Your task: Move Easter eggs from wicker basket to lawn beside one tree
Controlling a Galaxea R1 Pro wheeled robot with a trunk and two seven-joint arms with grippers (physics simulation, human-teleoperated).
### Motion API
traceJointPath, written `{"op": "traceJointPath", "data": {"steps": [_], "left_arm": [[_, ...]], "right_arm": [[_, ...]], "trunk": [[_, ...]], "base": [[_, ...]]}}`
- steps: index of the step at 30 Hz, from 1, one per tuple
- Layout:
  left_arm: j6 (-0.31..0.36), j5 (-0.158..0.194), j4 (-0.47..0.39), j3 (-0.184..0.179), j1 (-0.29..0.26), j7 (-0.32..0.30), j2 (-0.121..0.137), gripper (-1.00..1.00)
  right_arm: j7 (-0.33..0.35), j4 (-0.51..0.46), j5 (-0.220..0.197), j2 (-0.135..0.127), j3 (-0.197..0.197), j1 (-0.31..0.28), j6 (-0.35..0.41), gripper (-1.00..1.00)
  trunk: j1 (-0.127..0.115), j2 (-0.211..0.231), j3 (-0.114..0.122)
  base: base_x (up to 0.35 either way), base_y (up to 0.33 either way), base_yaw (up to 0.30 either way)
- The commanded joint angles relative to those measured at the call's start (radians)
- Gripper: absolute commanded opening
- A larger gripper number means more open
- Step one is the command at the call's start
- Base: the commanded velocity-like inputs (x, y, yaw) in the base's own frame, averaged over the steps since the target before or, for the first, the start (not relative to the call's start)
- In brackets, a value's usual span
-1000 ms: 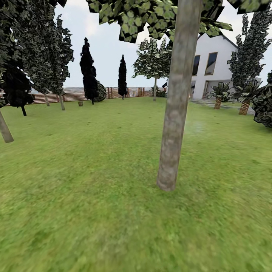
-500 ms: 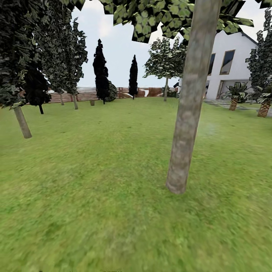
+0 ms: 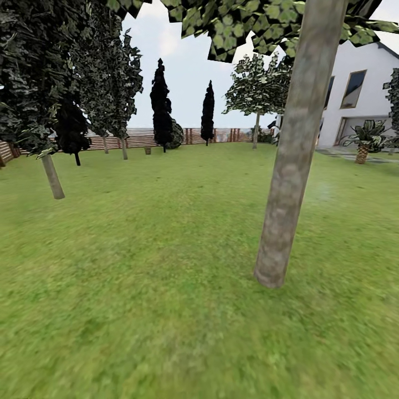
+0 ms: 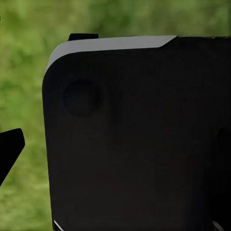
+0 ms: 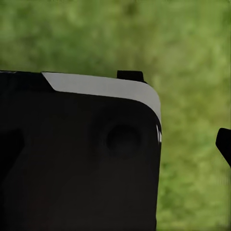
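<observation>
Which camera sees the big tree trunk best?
The head view: the tree stands whole on the lawn, from its base up to the leaves. Both wrist views show blurred green grass behind a dark robot part, no trunk.

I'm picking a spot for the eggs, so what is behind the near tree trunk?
Behind the near tree trunk the lawn runs back to a slatted fence and a white house. The trunk covers a strip of grass and part of the house.

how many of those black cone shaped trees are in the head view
3. One black cone tree stands by the far fence, another is to its right, and a third stands at the left under bigger foliage. Others may be hidden behind the trees.
</observation>
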Motion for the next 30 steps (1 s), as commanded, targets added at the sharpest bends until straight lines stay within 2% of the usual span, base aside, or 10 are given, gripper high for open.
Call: {"op": "traceJointPath", "data": {"steps": [1,18,21,23,24,26,30], "left_arm": [[0.000,0.001,0.000,0.002,0.000,-0.001,-0.001,1.00],[0.000,0.001,0.002,0.003,0.000,0.001,0.000,1.00],[0.000,0.001,0.002,0.004,0.000,0.001,0.000,1.00],[0.000,0.002,0.003,0.003,0.000,0.001,0.000,1.00],[-0.001,0.002,0.004,0.003,0.000,0.001,0.000,1.00],[-0.001,0.002,0.004,0.004,0.000,0.001,0.000,1.00],[-0.001,0.002,0.004,0.004,0.000,0.001,0.000,1.00]], "right_arm": [[0.005,0.000,0.002,-0.001,0.005,-0.003,-0.002,1.00],[0.000,-0.004,0.008,0.003,0.008,-0.005,0.001,1.00],[-0.002,-0.004,0.035,0.003,0.008,-0.005,0.001,1.00],[-0.003,-0.003,0.075,0.005,0.008,-0.005,0.000,1.00],[-0.004,-0.004,0.109,0.006,0.007,-0.005,0.000,1.00],[-0.005,-0.004,0.140,0.005,0.006,-0.005,-0.001,1.00],[-0.005,-0.003,0.160,0.004,0.005,-0.005,0.000,1.00]], "trunk": [[0.000,0.000,-0.001],[0.000,0.000,-0.020],[0.000,0.000,-0.025],[0.000,0.000,-0.028],[0.000,0.000,-0.029],[0.000,0.000,-0.033],[0.000,0.000,-0.039]], "base": [[0.000,0.000,0.000],[0.000,0.000,0.069],[0.000,0.000,0.117],[0.000,0.000,0.127],[0.000,0.000,0.131],[0.000,0.000,0.132],[0.000,0.000,0.133]]}}
